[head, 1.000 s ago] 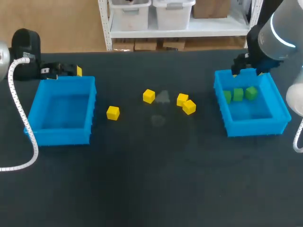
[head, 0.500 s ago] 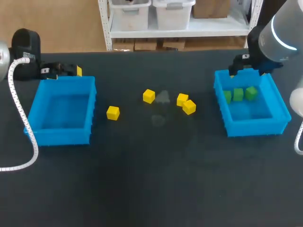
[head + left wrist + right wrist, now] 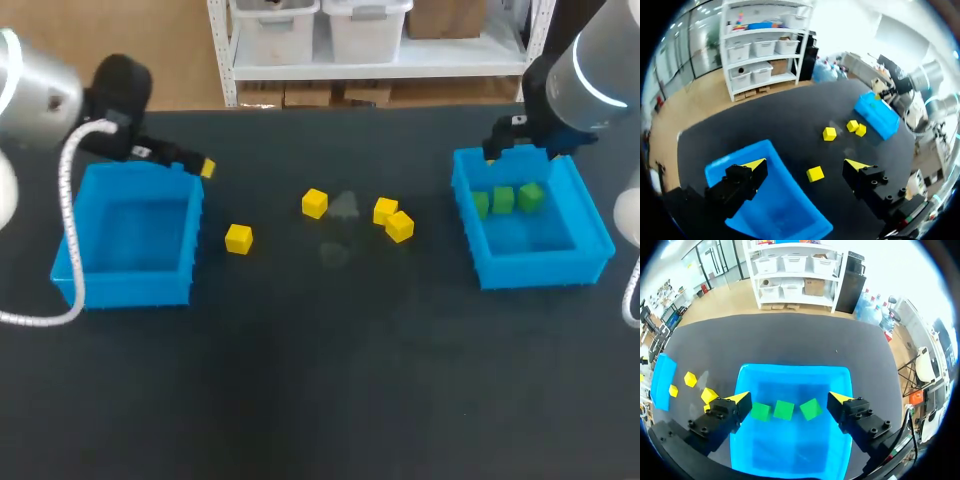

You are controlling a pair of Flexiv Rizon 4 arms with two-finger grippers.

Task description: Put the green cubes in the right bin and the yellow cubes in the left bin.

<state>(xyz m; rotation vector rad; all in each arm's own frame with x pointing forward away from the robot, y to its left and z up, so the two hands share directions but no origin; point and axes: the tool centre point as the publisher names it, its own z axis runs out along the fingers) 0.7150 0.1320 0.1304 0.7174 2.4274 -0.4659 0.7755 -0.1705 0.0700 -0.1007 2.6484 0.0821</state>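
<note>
Left gripper [image 3: 806, 163] has swung right over the left bin's [image 3: 195, 222] far rim, fingers spread apart, nearest yellow cube [image 3: 815, 173] lying just ahead between them.

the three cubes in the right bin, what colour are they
Green, all three cubes, lying in a row in the blue right bin. The right wrist view shows them best.
</note>
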